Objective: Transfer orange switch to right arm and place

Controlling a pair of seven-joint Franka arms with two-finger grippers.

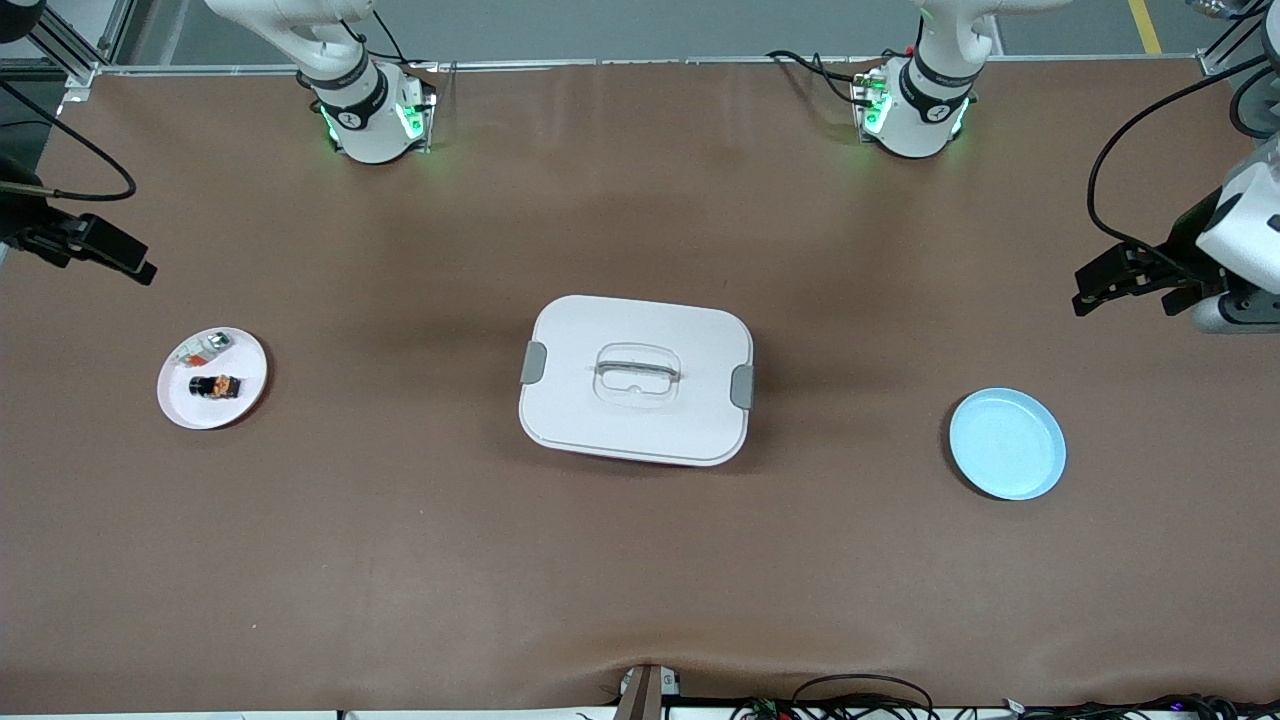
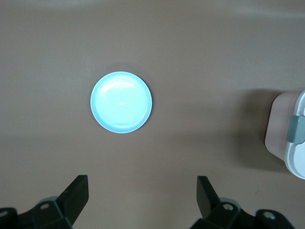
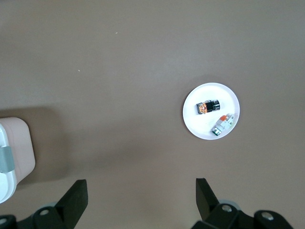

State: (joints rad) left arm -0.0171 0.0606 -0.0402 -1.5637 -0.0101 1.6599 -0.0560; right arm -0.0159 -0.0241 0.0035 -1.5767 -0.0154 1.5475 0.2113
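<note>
A small white plate sits on the brown table toward the right arm's end. On it lies the orange switch, a tiny black block with an orange middle. Just beside the switch, on the same plate and a bit farther from the front camera, lies a small white-grey part with a red bit. In the middle of the table sits a big white box with a lid, a clear handle on top and grey clips at its two ends. A light blue plate sits toward the left arm's end. The right gripper hangs up high over the table near the white plate, with its two fingers wide apart and nothing in them. The left gripper hangs up high over the table near the blue plate, and its fingers are wide apart and hold nothing too.
</note>
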